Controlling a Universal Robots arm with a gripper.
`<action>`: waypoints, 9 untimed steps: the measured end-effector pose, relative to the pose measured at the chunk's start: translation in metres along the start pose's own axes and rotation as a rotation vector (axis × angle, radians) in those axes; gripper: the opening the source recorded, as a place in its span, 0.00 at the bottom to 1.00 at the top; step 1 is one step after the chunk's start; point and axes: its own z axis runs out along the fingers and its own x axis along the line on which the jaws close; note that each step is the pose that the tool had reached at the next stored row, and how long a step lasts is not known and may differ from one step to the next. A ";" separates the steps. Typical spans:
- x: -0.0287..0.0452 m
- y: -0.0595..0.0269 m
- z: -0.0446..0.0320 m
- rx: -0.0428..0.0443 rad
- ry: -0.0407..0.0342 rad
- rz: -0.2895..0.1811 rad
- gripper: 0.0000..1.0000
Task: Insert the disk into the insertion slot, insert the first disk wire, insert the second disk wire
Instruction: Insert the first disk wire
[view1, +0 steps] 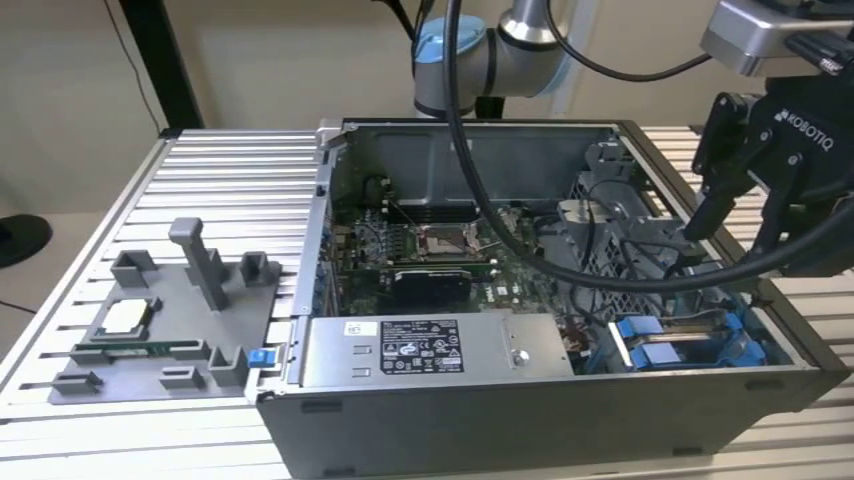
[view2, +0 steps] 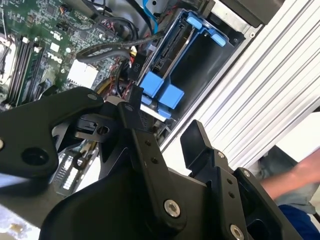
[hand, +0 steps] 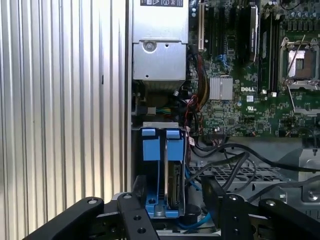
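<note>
One open computer case (view1: 534, 420) lies on its side with the open face up, a position that seems chosen to give the arm access from above. One gripper (view1: 731, 238) hangs over the corner of the case at the exterior view's right. Its jaws are spread wide and hold nothing. In the first wrist view a black finger (hand: 136, 200) stands on either side of the drive cage without touching it, so the arm appears lined up over that corner rather than gripping. One disk (hand: 173, 185) stands on edge in its blue carrier (hand: 152, 145), seated down inside the insertion slot (view2: 202, 57), which suits a part that slides in along its length. Whether either disk wire is plugged in cannot be told, though a thin blue cable (hand: 192, 182) curls just beside the disk. One grey power-supply box (view1: 420, 350) sits next to the cage, with the motherboard (view1: 427, 250) beyond it. One thick black hose (view1: 587, 270) from the arm drapes across the case. One grey fixture tray (view1: 160, 330) holds spare parts right beside the case. Everything rests on a ribbed aluminium table (view1: 227, 170) in front of a plain beige wall (view1: 267, 60). A person's arm (view2: 300, 175) shows past the table edge.
</note>
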 end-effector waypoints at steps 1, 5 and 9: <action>0.0000 0.0001 -0.0013 -0.0001 0.0000 0.000 1.00; -0.0001 0.0002 -0.0059 -0.0003 0.0000 0.000 1.00; -0.0002 0.0004 -0.0104 -0.0008 0.0000 0.000 1.00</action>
